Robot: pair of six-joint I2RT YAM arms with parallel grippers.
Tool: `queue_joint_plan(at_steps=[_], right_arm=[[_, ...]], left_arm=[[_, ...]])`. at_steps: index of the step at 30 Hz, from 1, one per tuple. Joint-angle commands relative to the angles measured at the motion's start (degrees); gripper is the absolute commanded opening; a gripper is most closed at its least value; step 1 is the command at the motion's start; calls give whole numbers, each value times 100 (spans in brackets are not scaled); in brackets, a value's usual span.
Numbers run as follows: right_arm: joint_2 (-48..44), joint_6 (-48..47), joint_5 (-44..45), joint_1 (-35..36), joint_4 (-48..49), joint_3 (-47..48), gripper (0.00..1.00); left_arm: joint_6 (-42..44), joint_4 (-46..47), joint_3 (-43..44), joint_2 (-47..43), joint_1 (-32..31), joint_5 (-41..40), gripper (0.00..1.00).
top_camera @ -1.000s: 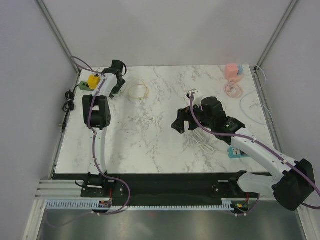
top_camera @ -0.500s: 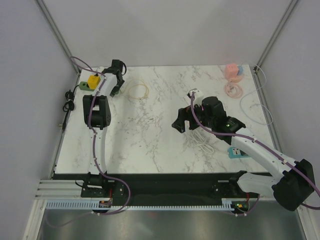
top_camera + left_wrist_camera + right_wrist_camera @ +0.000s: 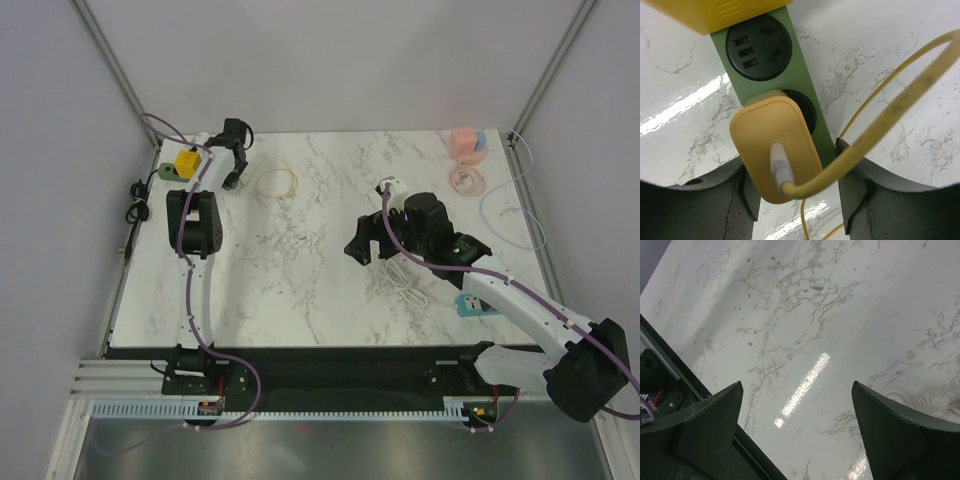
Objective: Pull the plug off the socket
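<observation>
At the far left corner of the bench [image 3: 300,270], the left tool [image 3: 797,185] hangs over a green strip [image 3: 805,90]. The plug [image 3: 772,145], a rounded yellow block, is seated in one of the strip's round sockets and covers most of it. The socket next to it [image 3: 757,47] shows three USB ports. A white connector [image 3: 780,167] goes into the plug's back. From it a yellow cable [image 3: 890,115] arches up and away to the right, crossing in front of one finger.

The left tool is partly open, its two dark fingers [image 3: 700,210] on either side of the plug. The finger on the left of the wrist view looks to be touching the plug's side. The other stands just beside the strip's edge, with a sliver of gap to the plug. It has clamped on something. A yellow box [image 3: 725,12] covers the strip beyond the USB socket.

From above, the plug is hidden under the tool, and the cable lies in a loose loop on the bench just to its right.

The right tool [image 3: 797,435] is well apart, toward the middle right of the bench. Its jaws are spread wide with nothing in them and only bare marble below. A white cable [image 3: 400,275] lies coiled by that arm, with a teal strip [image 3: 470,305] near it. Something pink [image 3: 465,142] sits at the far right corner.
</observation>
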Motion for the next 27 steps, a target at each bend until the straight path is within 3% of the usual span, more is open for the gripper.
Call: queue_joint_plan(at_steps=[1, 2, 16, 27], right_arm=[[-128, -36, -6, -27, 90, 46, 98], [-119, -27, -24, -27, 99, 46, 98], [30, 210, -24, -27, -103, 73, 98], [250, 386, 274, -36, -270, -24, 98]], left_arm=[[169, 75, -189, -157, 84, -92, 12], [221, 75, -425, -244, 76, -92, 3], [81, -83, -2808, -2178, -592, 48, 2], [-982, -109, -5374, -3680, -2287, 163, 2]])
